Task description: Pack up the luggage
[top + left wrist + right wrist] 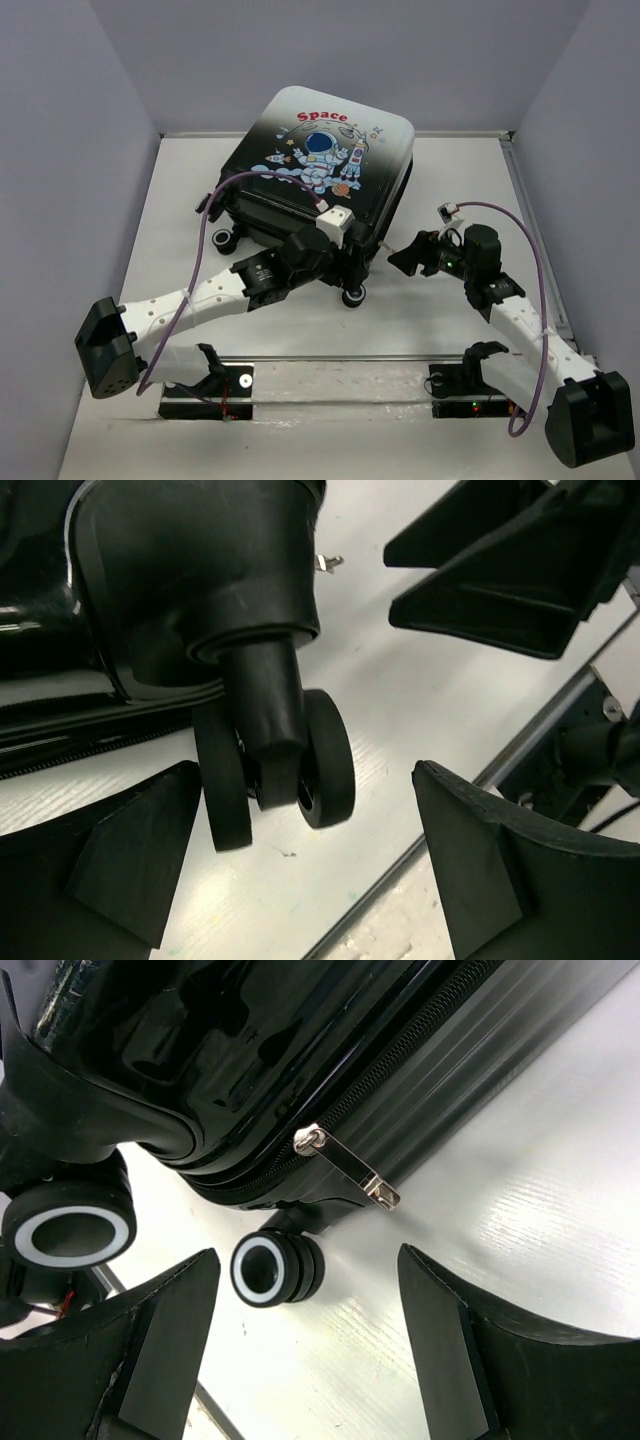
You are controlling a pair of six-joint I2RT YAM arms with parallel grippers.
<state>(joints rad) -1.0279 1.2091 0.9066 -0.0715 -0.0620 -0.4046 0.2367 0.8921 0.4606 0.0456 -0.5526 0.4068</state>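
Observation:
The luggage lies shut on the white table, astronaut print and red "Space" facing up, wheels toward the arms. My left gripper is at its near right corner. In the left wrist view the left gripper stands open, with a black double wheel just ahead of the gap and touched by neither finger. My right gripper hovers open just right of that corner. In the right wrist view the right gripper faces the zipped side. A metal zipper pull hangs there, above a white-ringed wheel.
A second white-ringed wheel shows at the left of the right wrist view. The right gripper's fingers appear at the top right of the left wrist view. A metal rail runs along the table's near edge. Grey walls close in the sides.

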